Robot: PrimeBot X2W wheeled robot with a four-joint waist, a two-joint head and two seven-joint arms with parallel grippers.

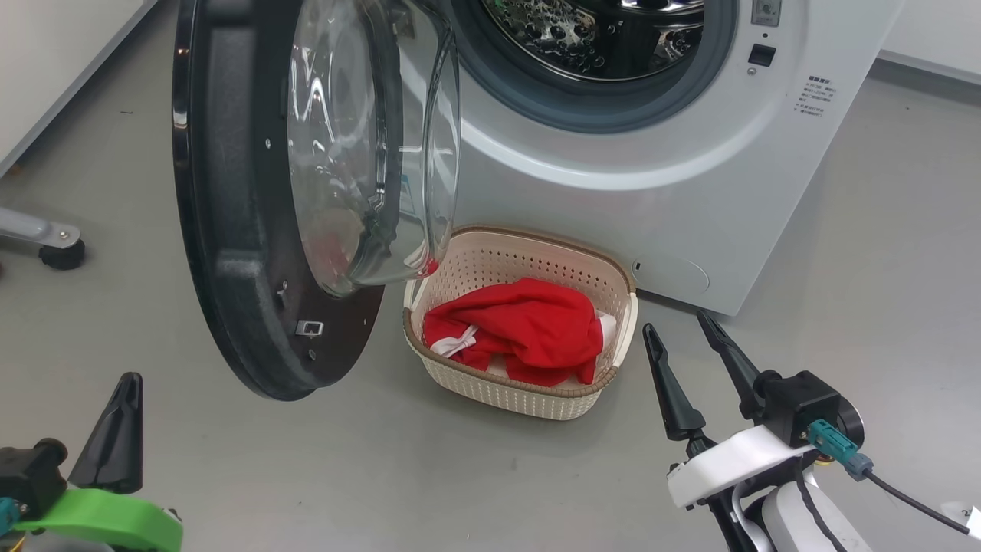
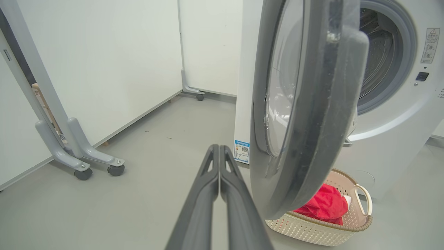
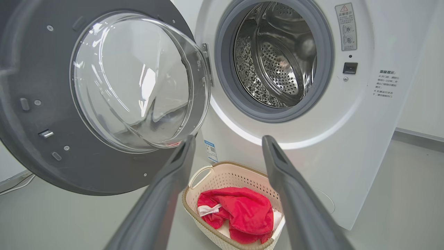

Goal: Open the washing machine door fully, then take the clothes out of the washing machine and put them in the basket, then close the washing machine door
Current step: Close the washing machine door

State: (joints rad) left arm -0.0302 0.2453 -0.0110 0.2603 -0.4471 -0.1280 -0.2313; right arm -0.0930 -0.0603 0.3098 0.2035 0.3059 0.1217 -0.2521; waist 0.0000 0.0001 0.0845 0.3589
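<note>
Head view: the washing machine door (image 1: 264,230) hangs open at left, near the basket (image 1: 506,387) holding the red clothes (image 1: 529,326). Rigid, probably heavy on its hinge; best pushed at the dark rim (image 1: 222,307), not the glass (image 1: 345,153). Left gripper (image 2: 219,152) pressed together, right gripper (image 1: 677,323) spread, both empty. The washing machine's (image 2: 381,139) blue label (image 2: 241,151) is too small to read.

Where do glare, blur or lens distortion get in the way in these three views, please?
Head view: white glare streaks cross the glass of the washing machine door. Left wrist view: the door's near rim is soft and the wide lens bows it. Right wrist view: the fingers of the right gripper blur toward the bottom edge, and the drum glints with reflections.
</note>
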